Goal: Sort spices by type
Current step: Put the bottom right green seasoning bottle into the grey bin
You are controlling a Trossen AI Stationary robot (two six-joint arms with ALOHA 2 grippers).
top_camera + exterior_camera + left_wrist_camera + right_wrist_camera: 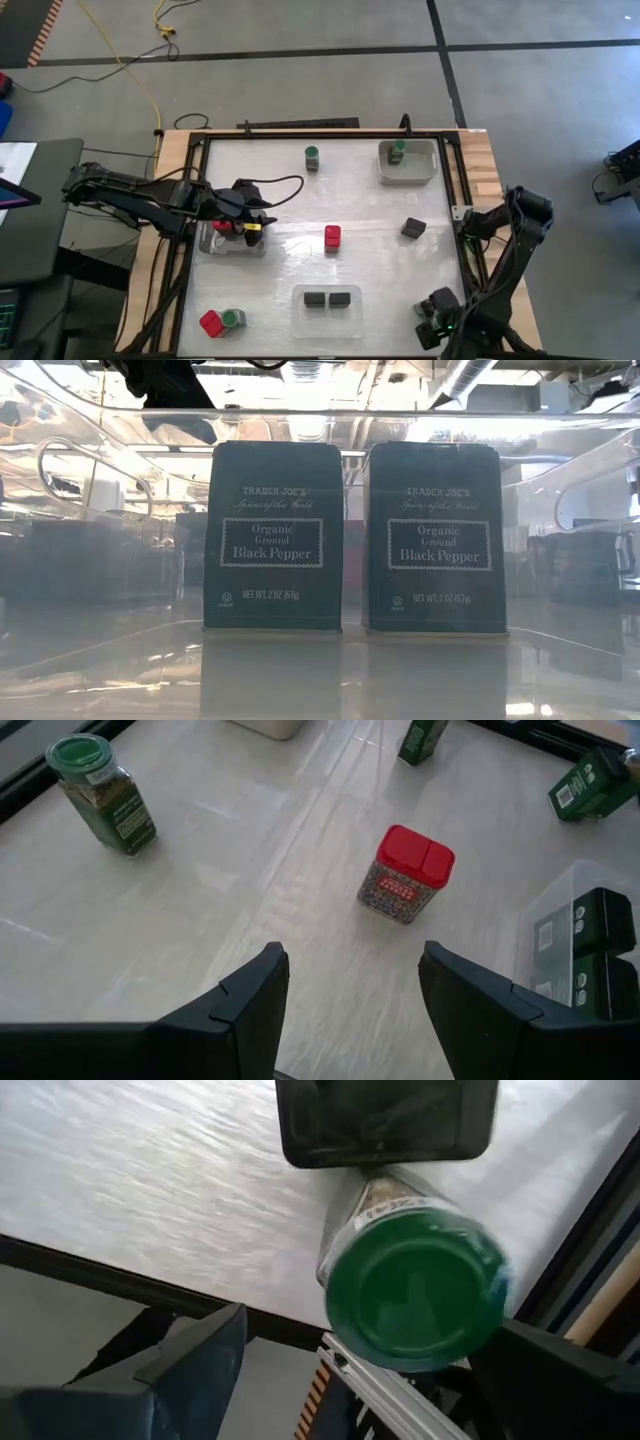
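Right gripper [368, 1330], at the table's five-o'clock corner, has its fingers spread to either side of a green-lidded jar [415, 1295] that stands upright, lid toward the wrist camera. A gap shows between the lid and one finger, so the jar appears unpinched. A dark block [385, 1120] sits against the jar's base; it may be one of the black boxes, but the view is too close to say.

Left gripper [355, 980], at nine o'clock above the left tray [208, 246], is likewise parted and empty. It faces the red spice [405, 875] standing upright at the table's centre.

Two black boxes [272, 535] stand side by side in the clear tray [300, 292] at six o'clock. Another jar stands in the grey tray [432, 150] at one o'clock.

Handling: the jar looks rigid, light and smooth-walled. Being round but upright, it is unlikely to roll. A hold across the body just below the lid should be the most secure.
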